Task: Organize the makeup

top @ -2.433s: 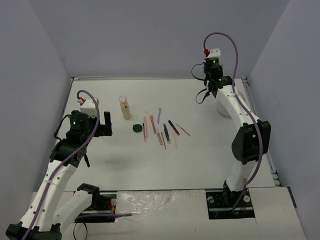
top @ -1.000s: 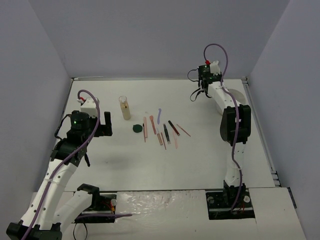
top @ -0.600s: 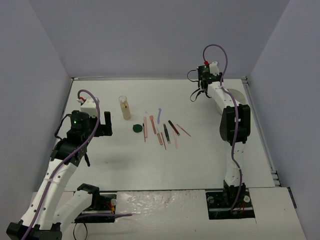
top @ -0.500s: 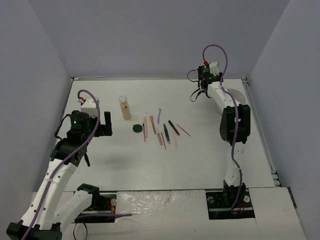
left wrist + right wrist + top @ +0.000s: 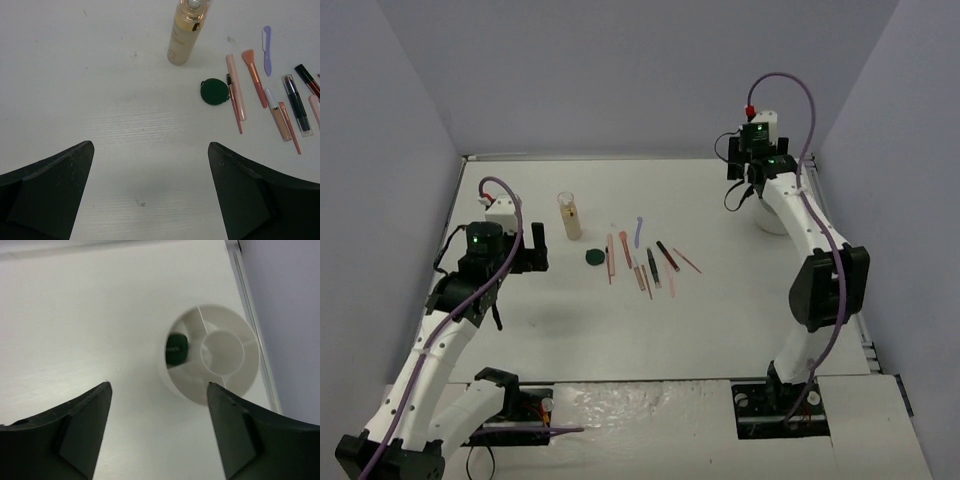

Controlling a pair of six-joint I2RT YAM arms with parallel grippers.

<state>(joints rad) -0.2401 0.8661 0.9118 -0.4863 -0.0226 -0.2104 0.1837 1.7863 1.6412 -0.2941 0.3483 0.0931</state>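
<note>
Two arms flank the bench (image 5: 620, 340). At the left, the left fingers (image 5: 45, 190) hang spread wide, holding nothing. Just beyond them stands the clear bottle (image 5: 186, 32); to its right lie a green disc (image 5: 215, 92) and a row of thin sticks (image 5: 257, 82). Far right, the right fingers (image 5: 65, 430) are spread and empty above the white divided bowl (image 5: 200, 396), with a second green disc (image 5: 176, 346) in its left compartment.

left gripper (image 5: 150, 160) is hovering high, jaws spread wide | right gripper (image 5: 157, 390) is hanging far right, jaws spread apart
</note>
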